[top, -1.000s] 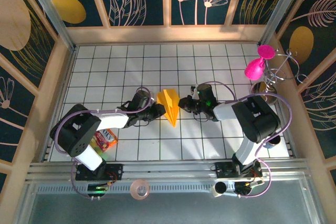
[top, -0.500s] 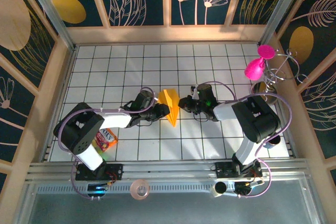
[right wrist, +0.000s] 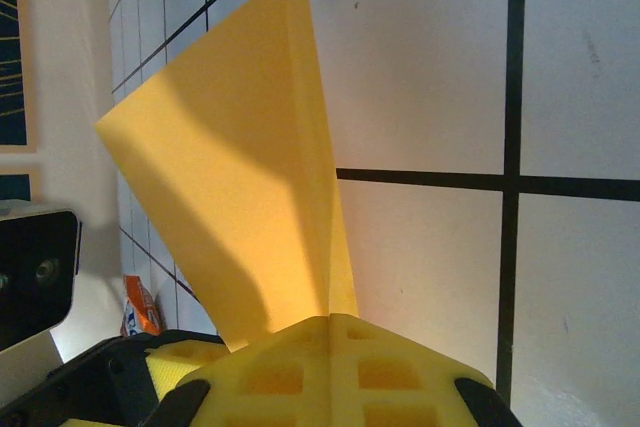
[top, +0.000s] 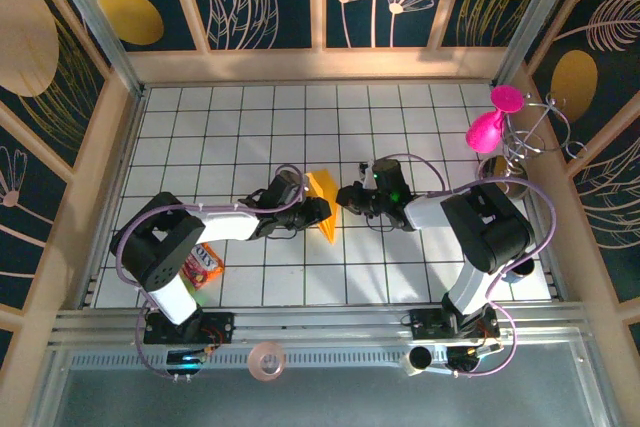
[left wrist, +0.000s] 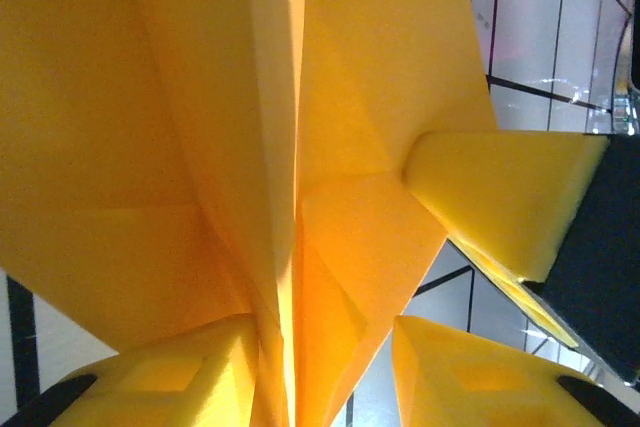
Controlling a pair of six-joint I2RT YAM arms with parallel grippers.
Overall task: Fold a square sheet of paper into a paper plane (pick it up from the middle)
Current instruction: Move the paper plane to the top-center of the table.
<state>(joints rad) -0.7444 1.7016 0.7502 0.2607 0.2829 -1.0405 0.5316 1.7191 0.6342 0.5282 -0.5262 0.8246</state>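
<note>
White tiles ruled with black lines make up the table (top: 200,137), patterned panels wall it in, and both arms meet in the middle over the paper plane (top: 322,190). It lies between them, its long axis running from the far side toward the near edge with the sharp tip pointing back at the bases. That means each pincer comes at it side-on, and neither arm is clearly the nearer.

The right gripper (top: 347,197) is clamped tight on the plane's right flank. On its wrist camera the paper rises straight out from between its closed yellow pads (right wrist: 330,357), with one wing standing up off the tiles.

Over to the left gripper (top: 312,213), in from the other side. Its wrist camera looks along the folded paper, and its fingers (left wrist: 170,387) stand apart with the centre crease running down between them. One finger sits against the fold and the other is clear of it, tile showing in the gap. So the jaws are parted and straddle the crease without pinching it.

The dart shape looks essentially made, so my read is that this is late in the job. Everything turns on the crease running lengthwise between the left fingers, because they would have to close squarely across it. If they close off-line, thin paper like this could buckle against the right arm's hold.
</note>
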